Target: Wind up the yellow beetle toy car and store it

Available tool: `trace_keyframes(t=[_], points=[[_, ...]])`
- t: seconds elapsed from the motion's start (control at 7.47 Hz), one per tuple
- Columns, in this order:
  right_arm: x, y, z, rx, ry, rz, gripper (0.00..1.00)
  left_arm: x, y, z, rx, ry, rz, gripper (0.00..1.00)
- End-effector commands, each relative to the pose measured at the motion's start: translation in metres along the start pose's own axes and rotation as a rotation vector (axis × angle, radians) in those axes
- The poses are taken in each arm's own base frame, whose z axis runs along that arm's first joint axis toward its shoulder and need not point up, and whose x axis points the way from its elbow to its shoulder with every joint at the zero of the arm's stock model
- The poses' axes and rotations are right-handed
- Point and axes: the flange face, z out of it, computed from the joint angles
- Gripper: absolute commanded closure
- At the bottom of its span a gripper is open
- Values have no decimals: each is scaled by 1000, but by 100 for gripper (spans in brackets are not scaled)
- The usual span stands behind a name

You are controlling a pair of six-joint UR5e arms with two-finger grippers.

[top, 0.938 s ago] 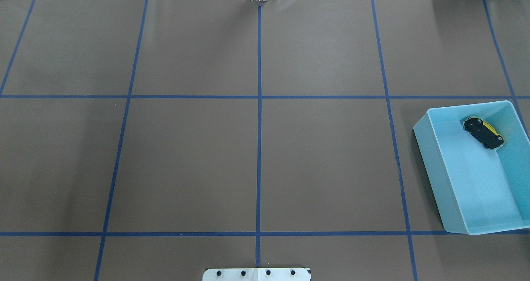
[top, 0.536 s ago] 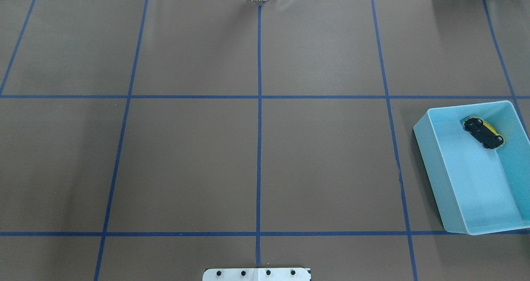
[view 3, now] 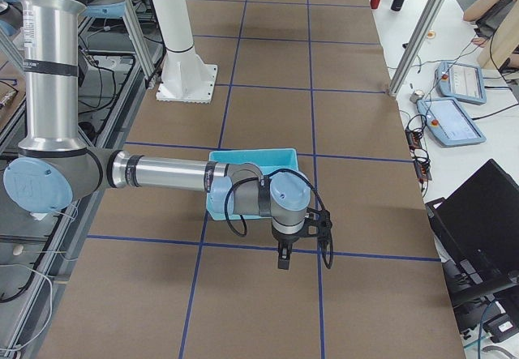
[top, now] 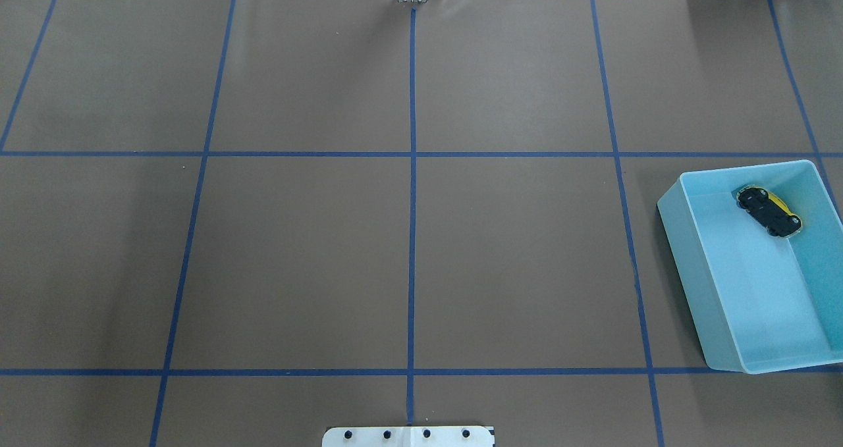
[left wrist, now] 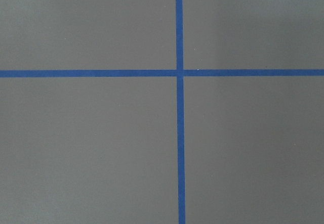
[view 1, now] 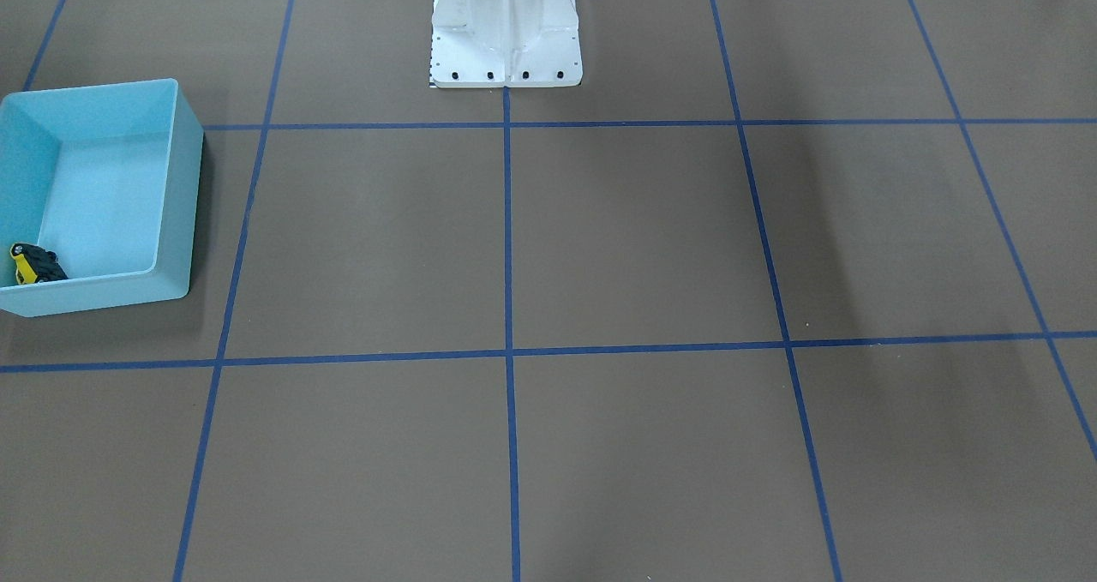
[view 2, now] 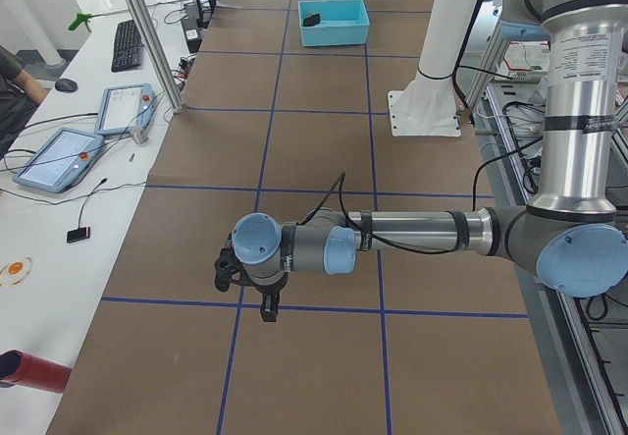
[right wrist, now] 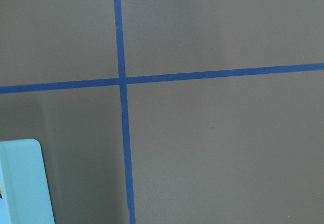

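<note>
The yellow beetle toy car lies tipped inside the light blue bin, near its far right corner, black underside showing. It also shows in the front-facing view, in the bin. Neither gripper appears in the overhead or front views. The left gripper hangs over the table's left end, far from the bin. The right gripper hangs just past the bin, above a tape crossing. I cannot tell whether either is open or shut. Both wrist views show only bare mat; the bin's corner shows in the right one.
The brown mat carries a grid of blue tape lines. The white post stands at the table's near edge. Operator desks with pendants and a keyboard flank the far side.
</note>
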Motion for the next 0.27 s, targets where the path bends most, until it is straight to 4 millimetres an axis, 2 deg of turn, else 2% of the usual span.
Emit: trace_keyframes(t=[0.0, 0.13], points=[[-1, 0, -1, 1, 0, -2, 1, 0, 0, 0, -1, 0, -1, 0], [-1, 0, -1, 2, 0, -3, 1, 0, 0, 0, -1, 0, -1, 0]])
